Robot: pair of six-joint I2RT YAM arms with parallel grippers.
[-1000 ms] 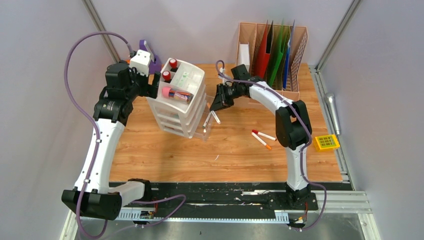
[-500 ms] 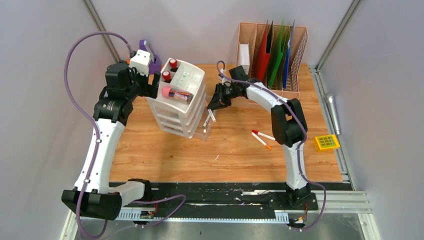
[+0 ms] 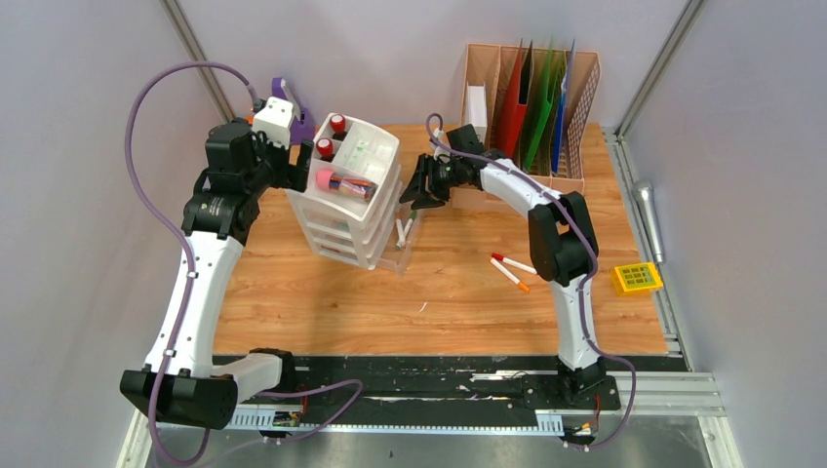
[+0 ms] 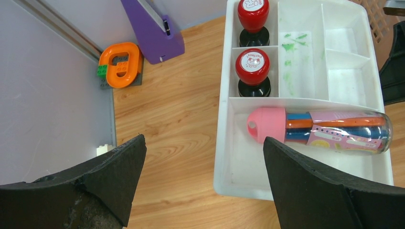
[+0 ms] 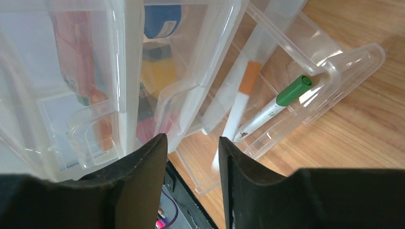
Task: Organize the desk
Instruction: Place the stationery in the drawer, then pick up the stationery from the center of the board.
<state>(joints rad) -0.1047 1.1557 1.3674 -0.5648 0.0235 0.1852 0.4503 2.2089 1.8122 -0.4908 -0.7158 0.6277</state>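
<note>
The wood-grain table (image 3: pixel 458 302) stretches ahead of both arm bases and carries a white drawer unit (image 3: pixel 341 229) at back left. The left gripper (image 4: pixel 203 143) hangs wide open and empty at its top tray (image 4: pixel 224 143). The right gripper (image 5: pixel 193 140), partly open, grips nothing above the pulled-out clear drawer (image 5: pixel 344 67), which holds an orange-banded marker (image 5: pixel 248 78) and a green-capped marker (image 5: pixel 293 90).
</note>
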